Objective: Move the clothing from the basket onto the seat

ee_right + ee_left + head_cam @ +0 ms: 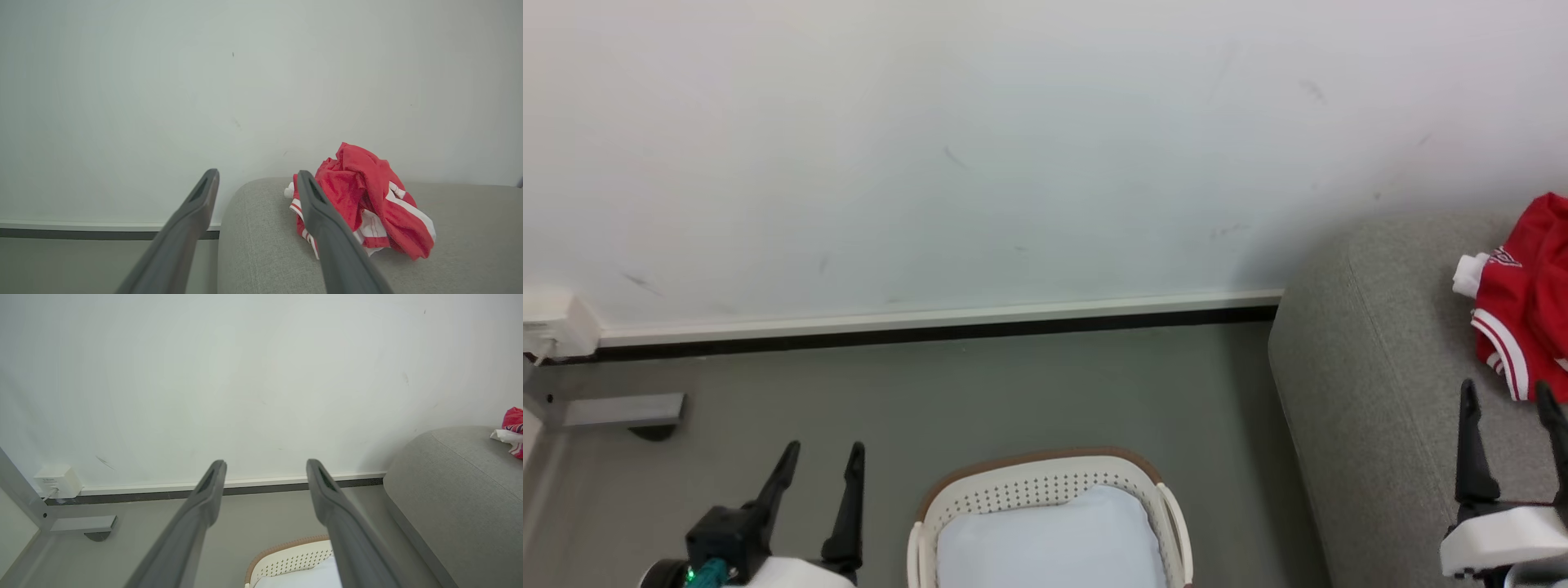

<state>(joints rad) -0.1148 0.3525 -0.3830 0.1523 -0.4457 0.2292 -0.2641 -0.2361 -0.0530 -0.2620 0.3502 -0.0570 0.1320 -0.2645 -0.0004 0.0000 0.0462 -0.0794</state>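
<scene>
The bright red fabric clothing with white trim (pixel 1523 302) lies on the light grey upholstered seat (pixel 1364 392). The oval cream-white plastic basket (pixel 1029 490) holds pale white-blue clothing with no red visible, so the transfer looks unfinished. The left end effector (pixel 824 447) and right end effector (pixel 1507 386) hover spread and empty; next, I judge, comes a grasp of the pale clothing.

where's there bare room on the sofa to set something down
Bare seat runs from its rounded left end to the red clothing. Open floor lies between skirting and basket. Crowded: the seat's right side under the clothing, and the basket, holding pale clothing.
</scene>
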